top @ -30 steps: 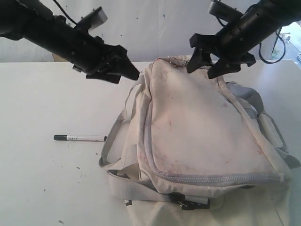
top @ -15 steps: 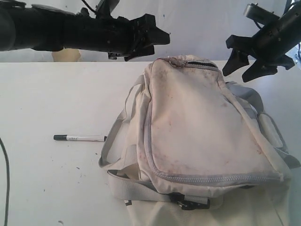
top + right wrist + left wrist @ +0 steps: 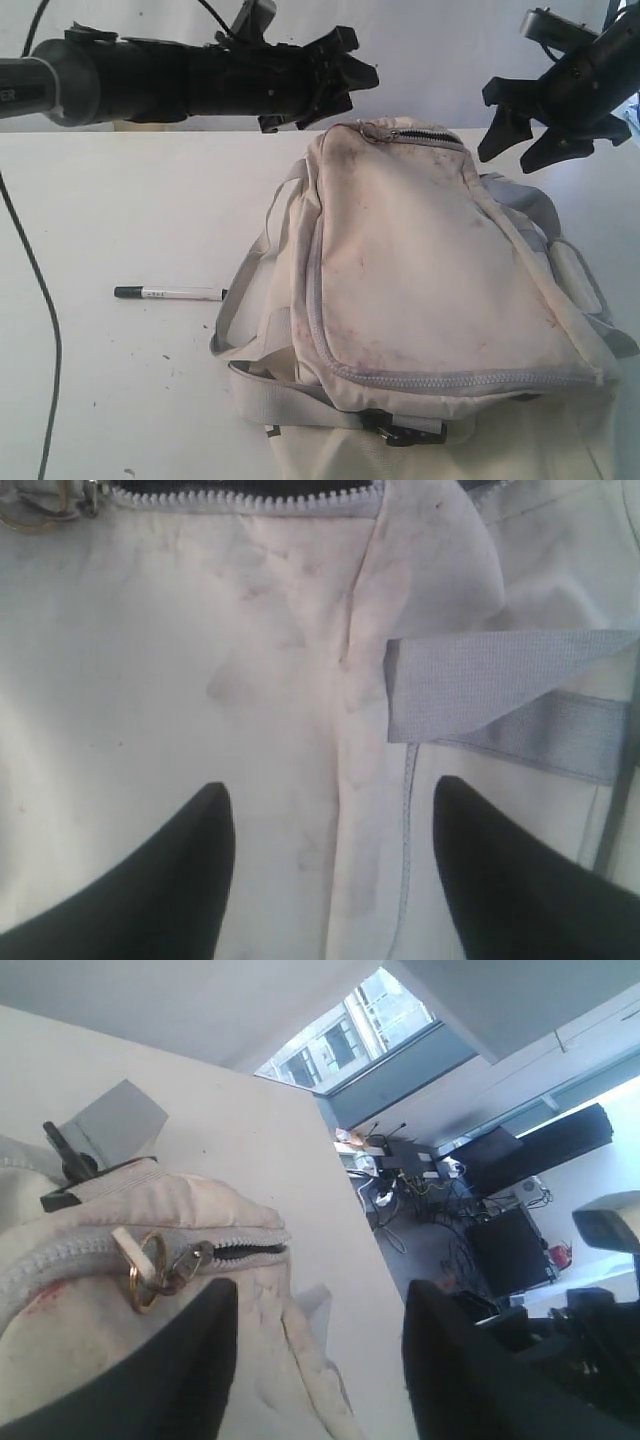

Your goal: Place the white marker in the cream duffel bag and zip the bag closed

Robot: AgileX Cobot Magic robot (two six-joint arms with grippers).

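Observation:
The cream duffel bag (image 3: 420, 270) lies on the white table, its grey top zipper (image 3: 425, 136) partly undone with a dark slit showing. A brass ring pull (image 3: 150, 1265) hangs at the zipper's end. The white marker (image 3: 170, 293) with its black cap rests on the table left of the bag, apart from both arms. My left gripper (image 3: 352, 80) hovers open just above and left of the bag's top corner. My right gripper (image 3: 515, 142) hangs open over the bag's right upper side, above a grey strap (image 3: 500, 685). Neither holds anything.
Grey webbing straps (image 3: 240, 300) loop off the bag's left side and a black buckle (image 3: 405, 430) sits at its near end. A cable (image 3: 45, 330) trails down at the far left. The white wall (image 3: 430, 50) stands behind the table.
The left arm swung up and to the right, from beside the bag's left to above its top corner. The right gripper withdrew rightward off the bag's top. Marker and bag stayed put.

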